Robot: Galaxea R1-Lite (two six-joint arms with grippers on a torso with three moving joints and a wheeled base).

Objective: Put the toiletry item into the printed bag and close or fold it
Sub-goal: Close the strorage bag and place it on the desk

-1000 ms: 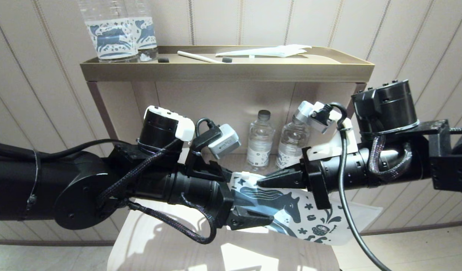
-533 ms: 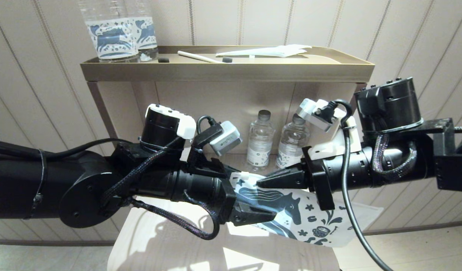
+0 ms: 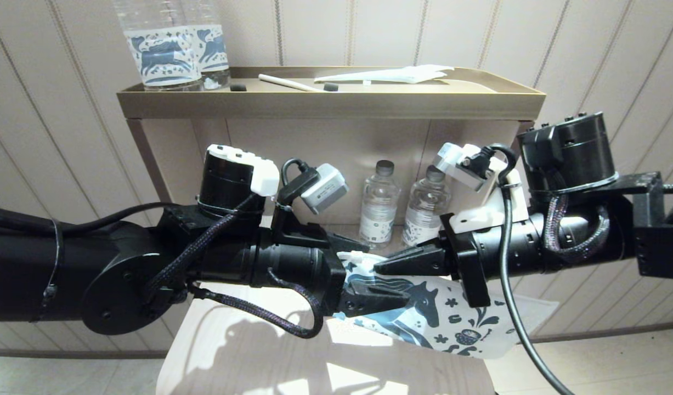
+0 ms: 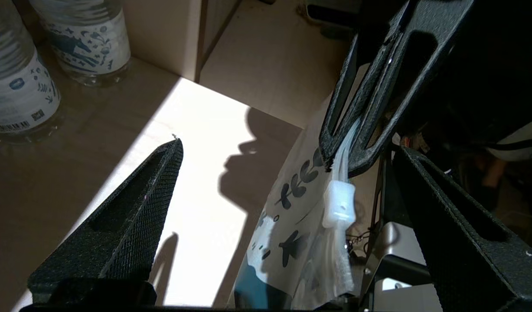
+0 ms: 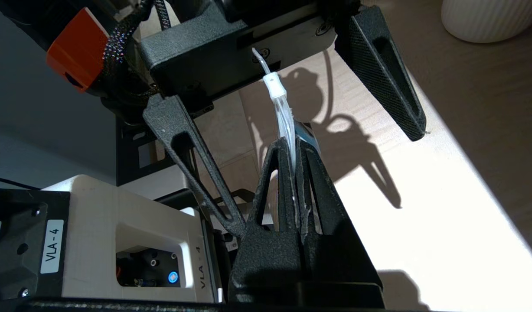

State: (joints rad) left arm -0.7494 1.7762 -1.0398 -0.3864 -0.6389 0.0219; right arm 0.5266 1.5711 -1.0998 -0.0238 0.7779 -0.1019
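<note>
In the head view we hold the printed bag [image 3: 451,318] in the air between our two arms, over the pale table [image 3: 232,362] and in front of the brass-topped shelf [image 3: 331,104] with small water bottles [image 3: 378,206] under it. Our right gripper [image 3: 383,265] pinches the bag's top edge by the white slider [image 3: 358,256]; our left gripper [image 3: 380,274] sits at the bag's left end. In the left wrist view our left gripper's fingers [image 4: 131,225] stand spread wide, with the bag [image 4: 292,208] hanging between them untouched and the slider [image 4: 338,203] just under the right gripper's [image 4: 344,167] tips. In the right wrist view our right gripper [image 5: 295,145] is pressed together on the thin film edge [image 5: 287,130]. We judge the bag light, limp and slippery; the stiffer zip strip at the top seems the best hold. We cannot tell whether the toiletry item is inside.
</note>
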